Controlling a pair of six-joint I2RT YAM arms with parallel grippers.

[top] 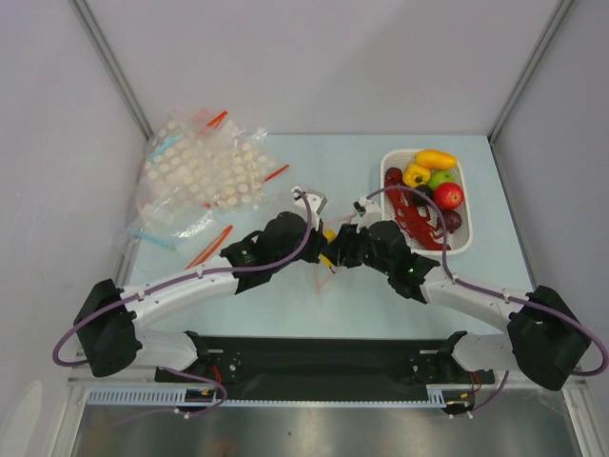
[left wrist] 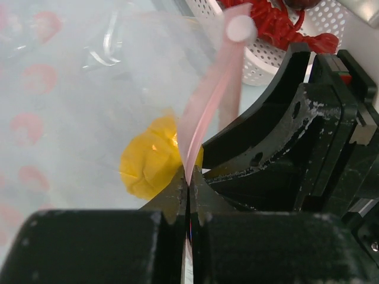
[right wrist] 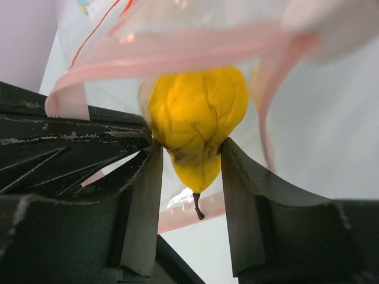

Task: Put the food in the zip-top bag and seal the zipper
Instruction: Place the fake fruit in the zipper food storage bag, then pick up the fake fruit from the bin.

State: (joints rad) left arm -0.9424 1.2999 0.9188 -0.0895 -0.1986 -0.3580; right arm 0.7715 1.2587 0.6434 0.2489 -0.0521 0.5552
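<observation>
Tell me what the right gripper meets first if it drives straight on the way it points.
Probably the zip-top bag: its pink zipper arcs around the yellow toy fruit that the right gripper holds, so the bag's clear wall comes first. Depth is unclear.

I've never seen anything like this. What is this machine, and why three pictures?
These are two robot arms bolted to a table, each ending in a two-finger pincer. One picture looks down from above; the other two come from cameras on the wrists. The left gripper is shut on the pink zipper strip of a clear bag. The right gripper grips a yellow toy fruit at that mouth. A white basket of toy food and some dotted bags lie farther back.
</observation>
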